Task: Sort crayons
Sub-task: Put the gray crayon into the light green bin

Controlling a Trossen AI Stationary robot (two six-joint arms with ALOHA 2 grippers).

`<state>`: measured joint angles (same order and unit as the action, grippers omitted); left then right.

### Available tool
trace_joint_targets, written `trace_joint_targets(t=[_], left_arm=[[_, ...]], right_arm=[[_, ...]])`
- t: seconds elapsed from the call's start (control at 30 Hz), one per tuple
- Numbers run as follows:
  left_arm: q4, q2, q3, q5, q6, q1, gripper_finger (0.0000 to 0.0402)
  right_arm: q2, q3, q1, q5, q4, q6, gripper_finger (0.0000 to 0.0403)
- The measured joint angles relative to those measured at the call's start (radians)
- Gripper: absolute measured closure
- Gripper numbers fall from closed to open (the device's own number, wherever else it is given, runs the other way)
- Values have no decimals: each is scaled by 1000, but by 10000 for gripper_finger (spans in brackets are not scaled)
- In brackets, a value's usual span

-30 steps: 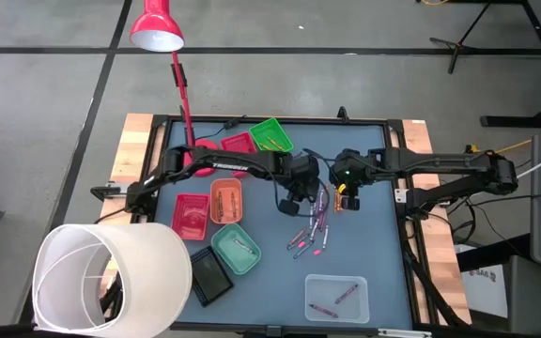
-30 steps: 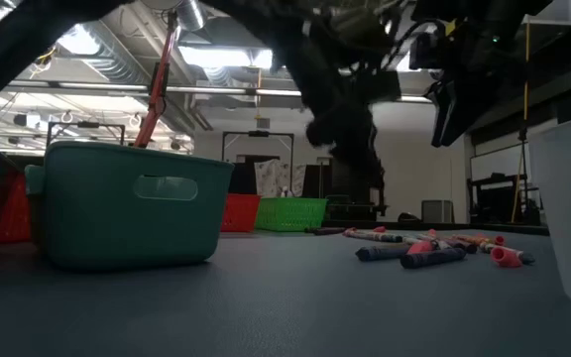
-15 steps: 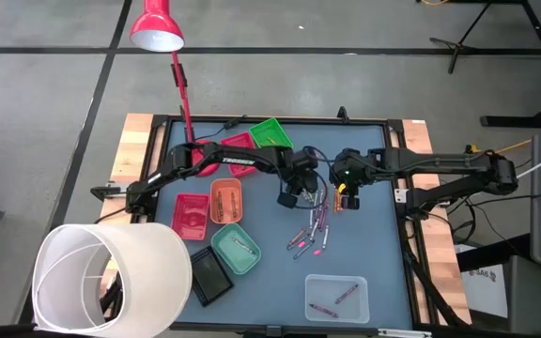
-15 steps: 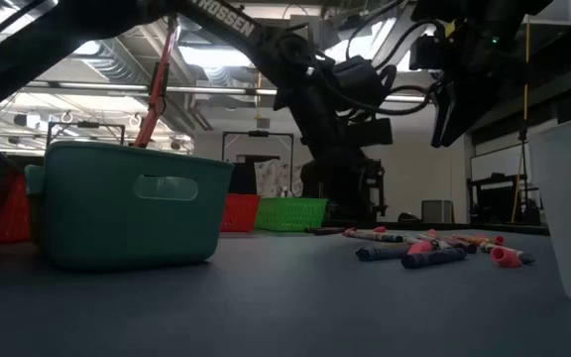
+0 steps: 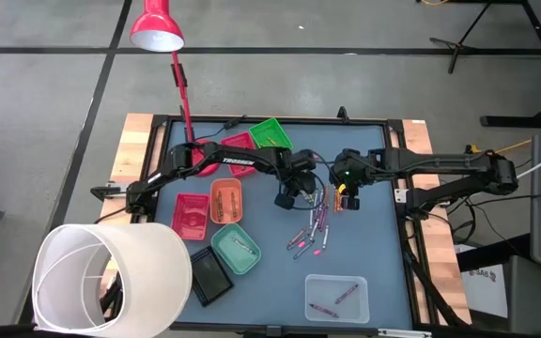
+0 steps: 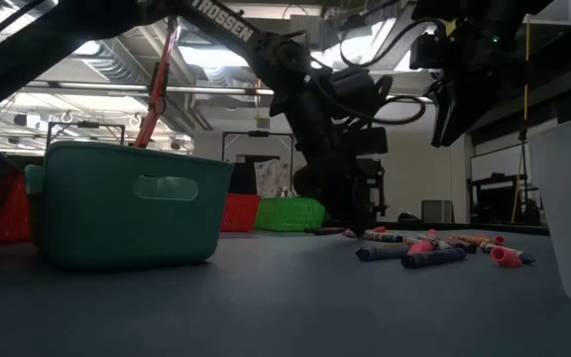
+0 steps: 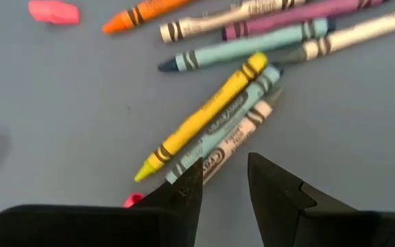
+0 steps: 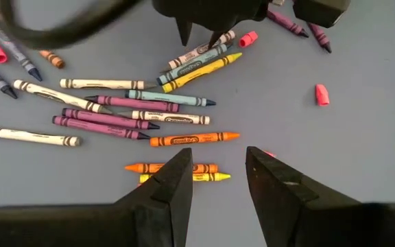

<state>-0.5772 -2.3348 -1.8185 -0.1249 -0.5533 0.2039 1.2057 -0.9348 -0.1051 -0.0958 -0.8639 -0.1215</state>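
Left wrist view showing the left end effector (image 7: 223, 180) hanging low over the loose pile of thin wax crayons (image 7: 252, 75) on the dark blue-grey surface (image 7: 60, 103), fingers slightly spread and pinching nothing. Lying directly ahead of the fingertips: a yellow paper-wrapped crayon (image 7: 201, 116) and a pale teal crayon (image 7: 221, 127) side by side, touching, long axes running diagonally away from the fingers rather than across the gap. Judging from that, probably needing a wrist turn so the fingers straddle one stick across its width.

High view placing the same left end effector (image 5: 289, 198) at the pile's upper left edge, with the scattered crayons (image 5: 313, 225) trailing down the middle of the surface, well apart from the small coloured plastic trays (image 5: 224, 201) at left. Clearly the nearer arm to the yellow stick.

Right wrist view looking down from the right end effector (image 8: 217, 180), held higher above the pile, fingers likewise parted and empty, nearest to an orange crayon (image 8: 194, 139) lying crosswise just beyond its tips.
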Motion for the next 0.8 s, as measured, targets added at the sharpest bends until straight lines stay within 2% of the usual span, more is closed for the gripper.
trace_joint_targets(t=[0.8], left_arm=[[39, 2, 25, 5, -27, -8, 302]], right_arm=[[0, 0, 0, 0, -1, 5, 269]])
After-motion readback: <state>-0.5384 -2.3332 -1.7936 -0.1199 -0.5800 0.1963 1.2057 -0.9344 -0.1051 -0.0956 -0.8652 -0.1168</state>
